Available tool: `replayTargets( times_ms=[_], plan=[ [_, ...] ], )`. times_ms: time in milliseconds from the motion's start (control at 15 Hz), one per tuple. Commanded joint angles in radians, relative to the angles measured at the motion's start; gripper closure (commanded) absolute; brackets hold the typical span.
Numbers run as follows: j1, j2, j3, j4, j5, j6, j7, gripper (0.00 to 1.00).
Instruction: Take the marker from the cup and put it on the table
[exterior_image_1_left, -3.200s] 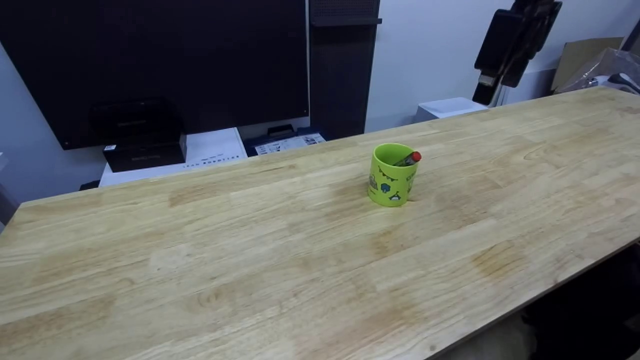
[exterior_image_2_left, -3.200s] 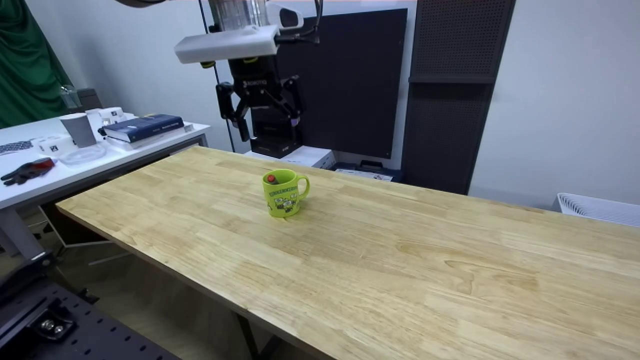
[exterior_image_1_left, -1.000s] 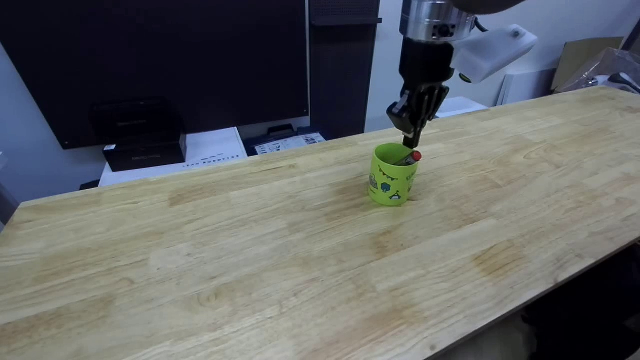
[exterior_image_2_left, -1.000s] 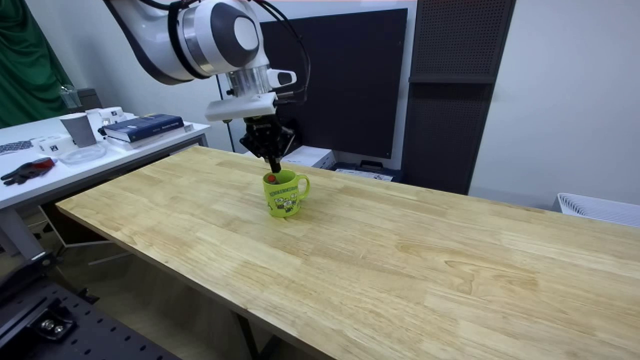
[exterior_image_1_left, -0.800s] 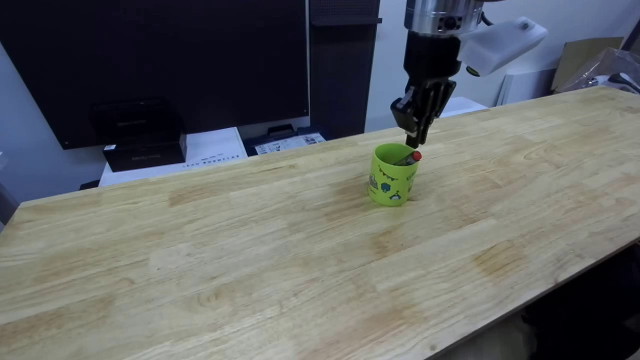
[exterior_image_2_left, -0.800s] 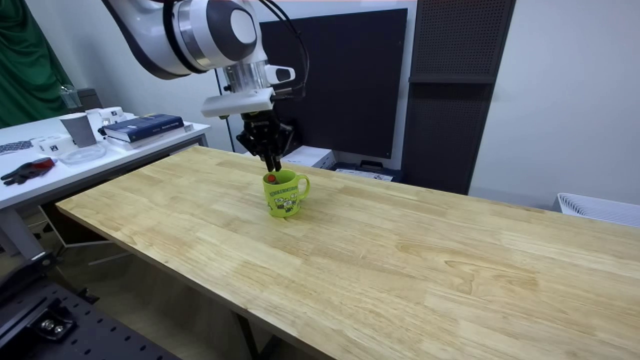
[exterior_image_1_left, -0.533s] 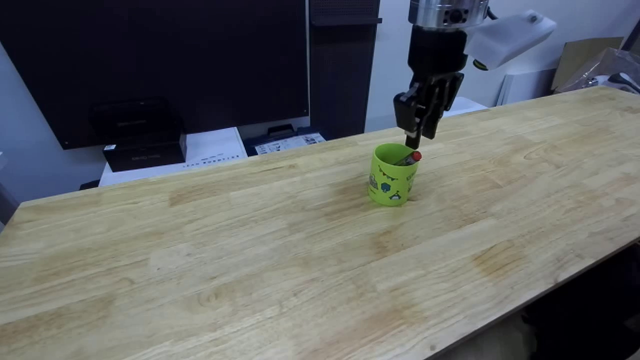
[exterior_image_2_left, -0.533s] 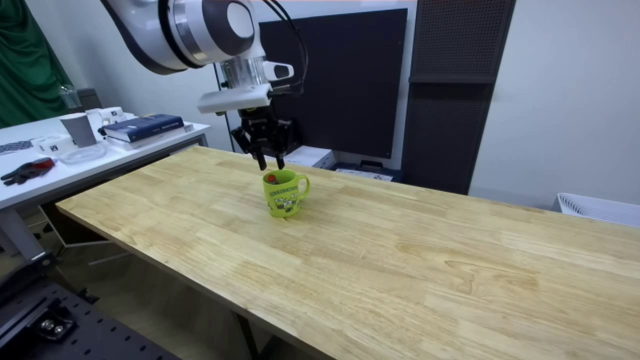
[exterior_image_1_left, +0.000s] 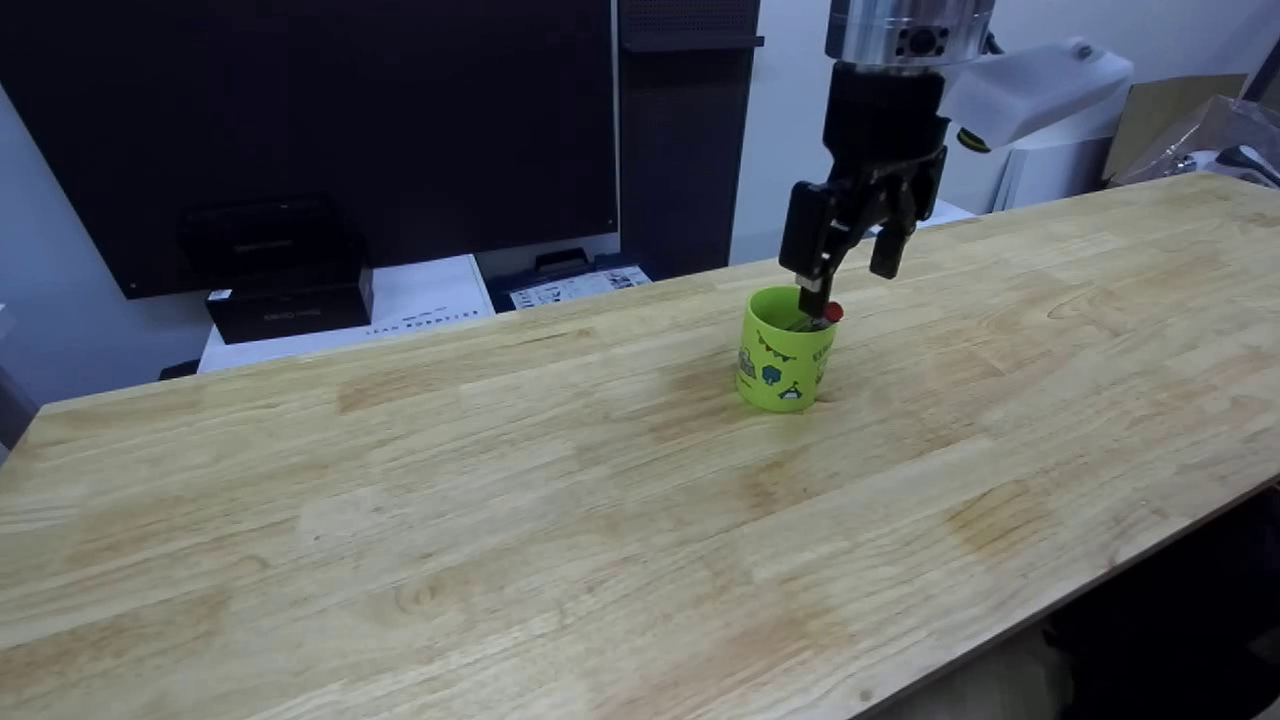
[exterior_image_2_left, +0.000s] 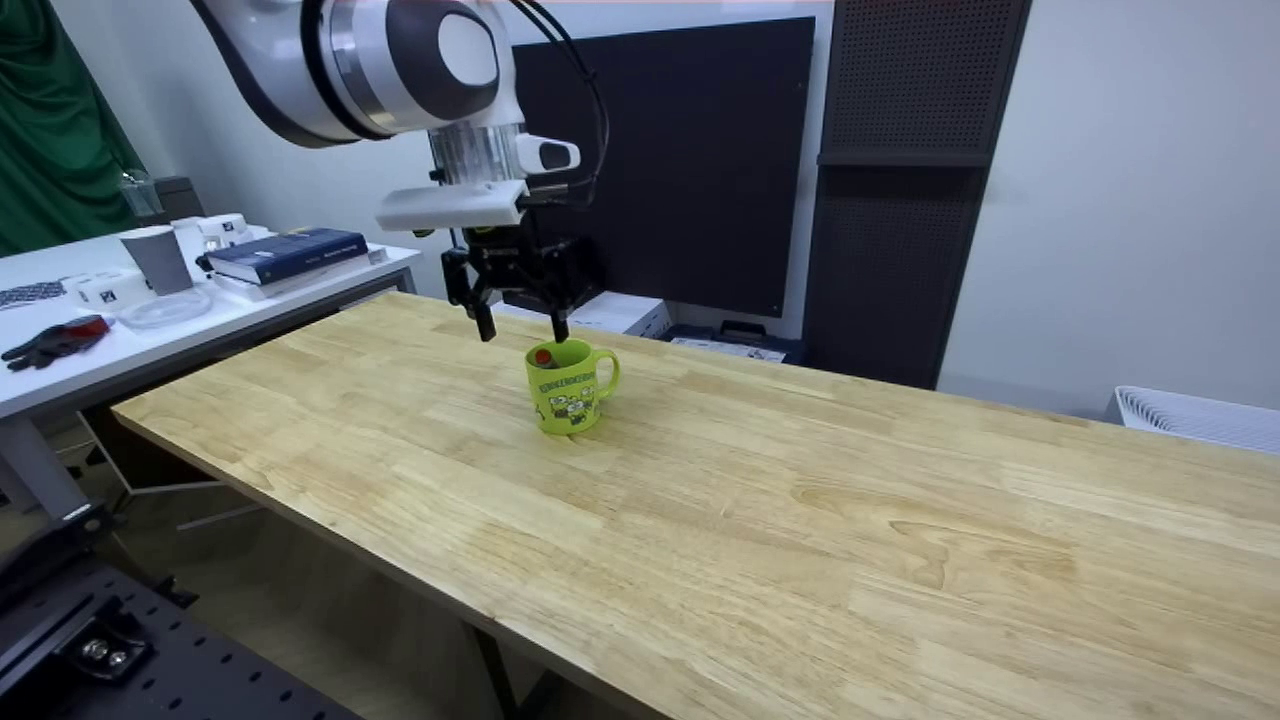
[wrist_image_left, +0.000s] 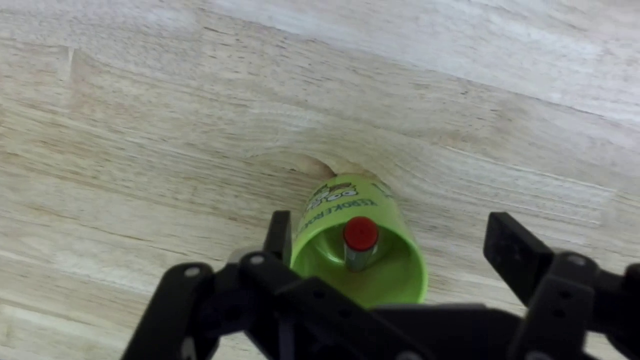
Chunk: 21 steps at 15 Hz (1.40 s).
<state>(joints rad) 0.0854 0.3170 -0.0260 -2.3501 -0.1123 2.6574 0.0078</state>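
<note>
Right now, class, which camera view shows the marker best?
The wrist view: it looks down into the lime-green mug, showing the marker unobstructed, with its red end and some barrel. Both exterior views show a smaller red end with little barrel; in an exterior view, a gripper finger partly covers the marker.

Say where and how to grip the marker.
I'd take the marker by its red end, coming from above with the pincer astride it. It leans inside the cup with that end uppermost; the cup surrounds the lower part. The pincer is open but should probably centre first: in the wrist view the red end shows nearer one fingertip.
</note>
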Motion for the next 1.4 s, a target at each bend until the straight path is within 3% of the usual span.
replayTargets(
  times_ms=[0,733,800,867,1333],
  plan=[
    [-0.032,-0.008,0.033,-0.011,0.050,-0.015,-0.024,0.00],
    [-0.062,0.058,0.031,0.023,0.055,0.001,-0.081,0.00],
    [-0.061,0.066,0.027,0.028,0.050,0.002,-0.078,0.05],
    [-0.062,0.073,0.026,0.033,0.048,0.005,-0.078,0.26],
    [-0.061,0.102,0.022,0.071,0.037,0.013,-0.090,0.75]
  ],
)
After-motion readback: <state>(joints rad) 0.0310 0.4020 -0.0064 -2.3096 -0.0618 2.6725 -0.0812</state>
